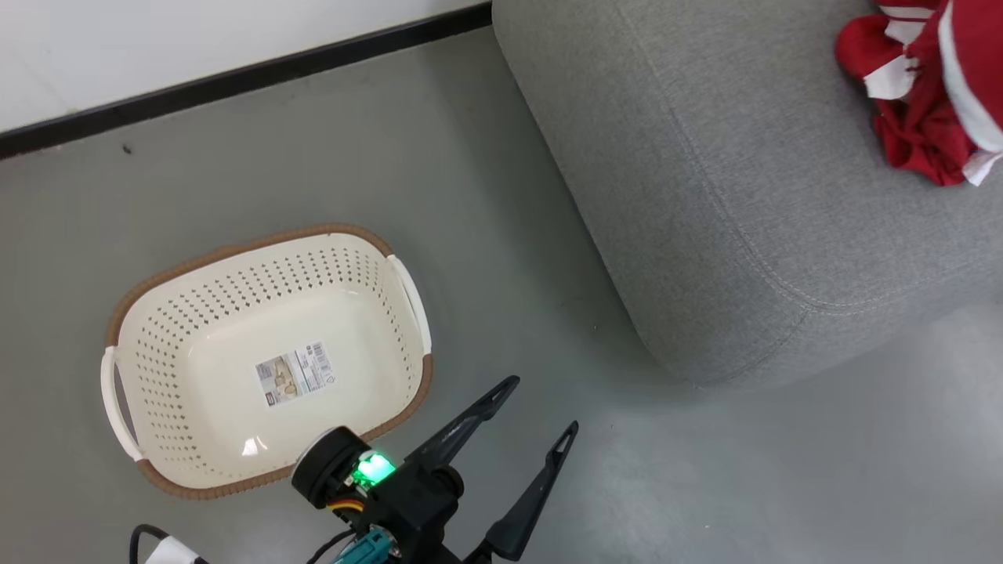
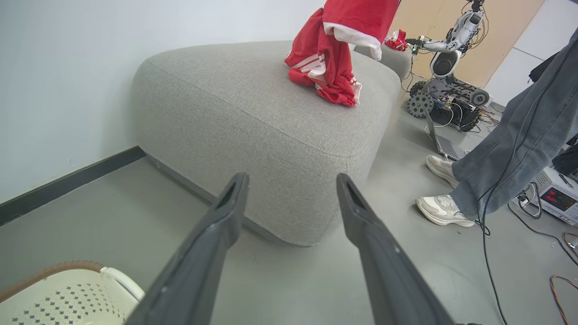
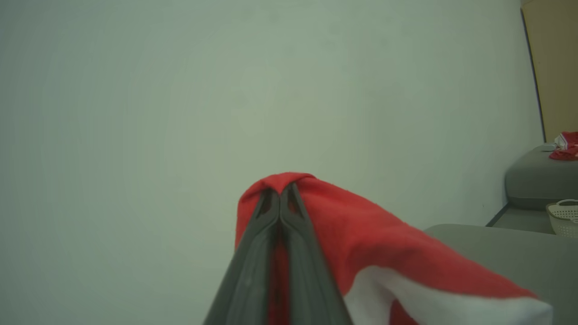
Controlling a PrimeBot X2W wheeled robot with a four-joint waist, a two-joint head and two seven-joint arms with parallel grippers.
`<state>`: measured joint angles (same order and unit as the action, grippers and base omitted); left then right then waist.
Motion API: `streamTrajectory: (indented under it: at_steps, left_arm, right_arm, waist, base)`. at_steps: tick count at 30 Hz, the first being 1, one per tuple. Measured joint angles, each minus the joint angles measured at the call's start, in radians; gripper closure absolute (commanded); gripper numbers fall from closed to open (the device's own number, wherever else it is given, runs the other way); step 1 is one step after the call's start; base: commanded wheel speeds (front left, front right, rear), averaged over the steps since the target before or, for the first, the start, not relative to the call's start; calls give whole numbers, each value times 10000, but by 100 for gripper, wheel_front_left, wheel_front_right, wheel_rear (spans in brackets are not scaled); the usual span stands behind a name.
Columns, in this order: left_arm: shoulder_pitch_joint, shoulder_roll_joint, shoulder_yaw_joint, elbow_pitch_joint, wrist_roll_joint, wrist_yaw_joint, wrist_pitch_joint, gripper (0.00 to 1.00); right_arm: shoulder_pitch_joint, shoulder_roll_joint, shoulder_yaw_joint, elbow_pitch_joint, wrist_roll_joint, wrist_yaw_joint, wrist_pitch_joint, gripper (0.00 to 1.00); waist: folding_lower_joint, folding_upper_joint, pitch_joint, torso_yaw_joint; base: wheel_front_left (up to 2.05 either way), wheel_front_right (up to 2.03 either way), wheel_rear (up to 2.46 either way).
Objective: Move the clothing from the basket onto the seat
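Above the seat, right gripper clamps red clothing; left gripper stands spread wide beside the basket.

Robotics lab: second wheeled robot, floor laptop, bench power supply.

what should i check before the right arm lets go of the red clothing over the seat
1. Right gripper jaws shut on the held clothing: ok.
2. Held clothing hangs above the seat: ok.
3. Its lower hem resting on the seat: cannot tell.
4. Basket holds just its paper label: ok.
5. Left gripper jaws open, holding nothing: ok.
6. Person's legs stand apart from the seat: ok.
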<state>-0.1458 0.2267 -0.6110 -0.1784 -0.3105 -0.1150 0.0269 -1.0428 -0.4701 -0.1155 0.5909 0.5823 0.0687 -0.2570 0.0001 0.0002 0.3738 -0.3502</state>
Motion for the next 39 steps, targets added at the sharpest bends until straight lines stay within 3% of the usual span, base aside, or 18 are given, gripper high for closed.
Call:
streamTrajectory:
  at_steps: [13, 20, 24, 30, 39]
  left_arm:
    - [0, 826, 468, -316, 42, -2, 255, 0]
    - [150, 1195, 673, -656, 46, 27, 431, 0]
    - [322, 1338, 771, -940, 59, 107, 594, 0]
    - [327, 1655, 1024, -1375, 144, 217, 821, 0]
    - [319, 1787, 1325, -1465, 146, 364, 872, 0]
  right_arm:
    - [-1918, -522, -251, 1789, -322, -259, 0, 100]
    - [-2144, -920, -531, 2642, -602, -422, 0, 100]
    - [-1916, -738, -548, 3039, -602, -397, 0, 100]
    - [-1596, 31, -548, 3532, -598, -186, 2, 100]
    - [-1545, 433, -740, 3896, -644, -71, 2, 100]
  waist:
    - [1, 1, 1300, 446]
    - [-1, 0, 1772, 439]
    - [-1, -1, 2067, 361]
    - [0, 0, 2696, 176]
    - [0, -1, 3231, -157]
  base:
    - [0, 0, 0]
    - [0, 0, 0]
    - [0, 0, 0]
    - [0, 0, 0]
    - [0, 0, 0]
